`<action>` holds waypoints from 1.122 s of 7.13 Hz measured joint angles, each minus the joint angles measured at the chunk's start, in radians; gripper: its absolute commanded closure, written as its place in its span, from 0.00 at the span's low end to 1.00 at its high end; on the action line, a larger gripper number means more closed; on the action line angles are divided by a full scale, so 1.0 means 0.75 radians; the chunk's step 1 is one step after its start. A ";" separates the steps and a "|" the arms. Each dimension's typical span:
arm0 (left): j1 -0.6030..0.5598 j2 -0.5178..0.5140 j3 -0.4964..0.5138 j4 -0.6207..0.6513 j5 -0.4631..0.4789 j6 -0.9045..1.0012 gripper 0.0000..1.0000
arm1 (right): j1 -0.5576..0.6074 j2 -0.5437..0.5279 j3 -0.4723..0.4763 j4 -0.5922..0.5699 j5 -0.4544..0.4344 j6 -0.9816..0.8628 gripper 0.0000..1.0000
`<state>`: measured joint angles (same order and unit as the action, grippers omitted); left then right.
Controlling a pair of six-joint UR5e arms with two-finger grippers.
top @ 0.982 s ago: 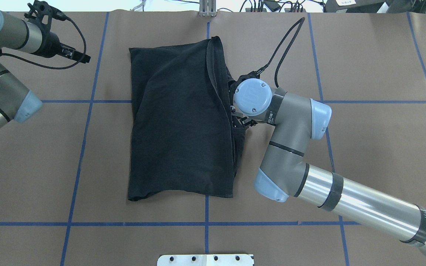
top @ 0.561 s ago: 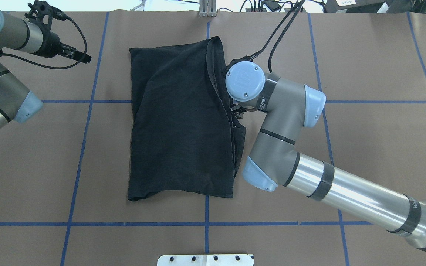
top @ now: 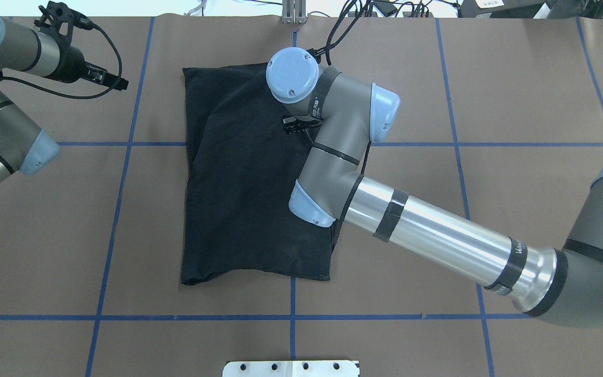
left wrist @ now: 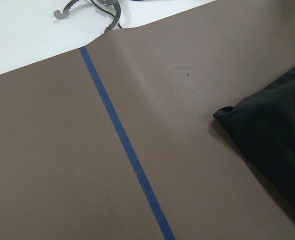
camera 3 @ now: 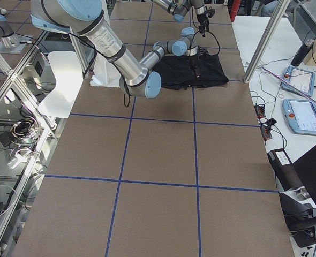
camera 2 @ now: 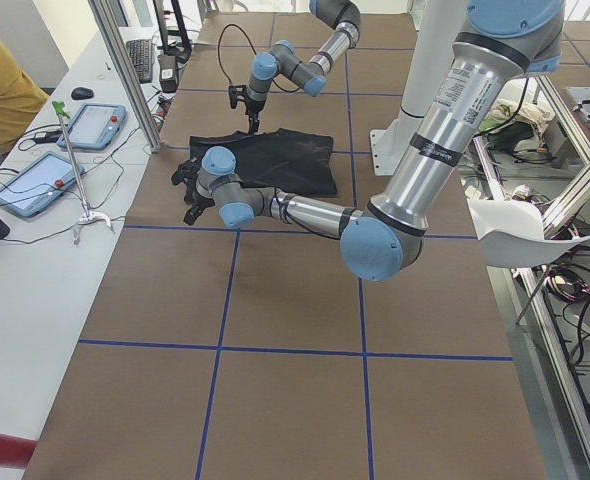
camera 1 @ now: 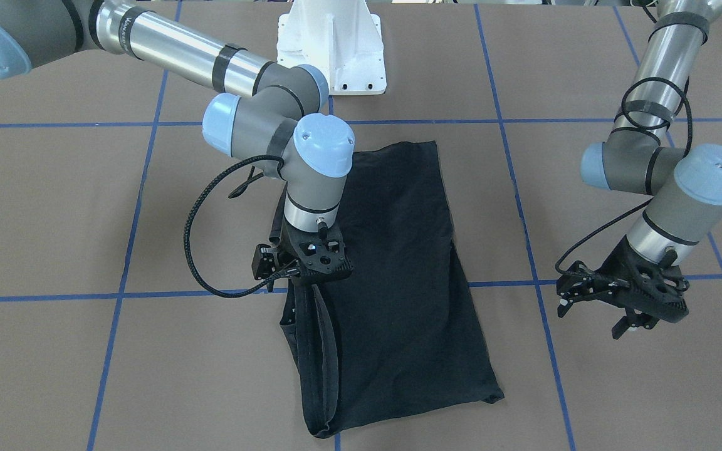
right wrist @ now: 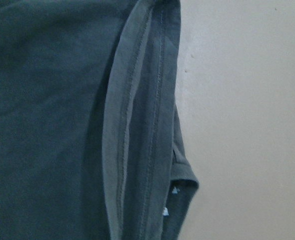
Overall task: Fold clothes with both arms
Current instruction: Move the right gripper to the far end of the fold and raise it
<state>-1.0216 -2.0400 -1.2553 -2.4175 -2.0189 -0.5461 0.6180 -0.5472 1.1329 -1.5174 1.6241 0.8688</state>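
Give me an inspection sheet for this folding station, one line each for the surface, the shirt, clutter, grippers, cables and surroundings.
Surface: brown table cover with a blue tape grid, lying flat.
Job's things: black T-shirt folded lengthwise, flat on the table; no print showing.
Clutter: nothing seen.
Grippers: right gripper low over the shirt's long edge, open or shut cannot be told; left gripper off the shirt over bare table, holding nothing, open.
Cables: black cable loop hanging from the right wrist; another black cable looping at the left wrist.
Surroundings: white pedestal base; side bench with two tablets; person in a yellow shirt.
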 measured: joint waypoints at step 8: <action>0.000 0.046 -0.011 -0.038 -0.001 0.000 0.00 | 0.089 0.116 -0.381 0.129 0.008 -0.036 0.01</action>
<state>-1.0216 -2.0054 -1.2635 -2.4464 -2.0199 -0.5463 0.6848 -0.4606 0.8473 -1.4206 1.6299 0.8416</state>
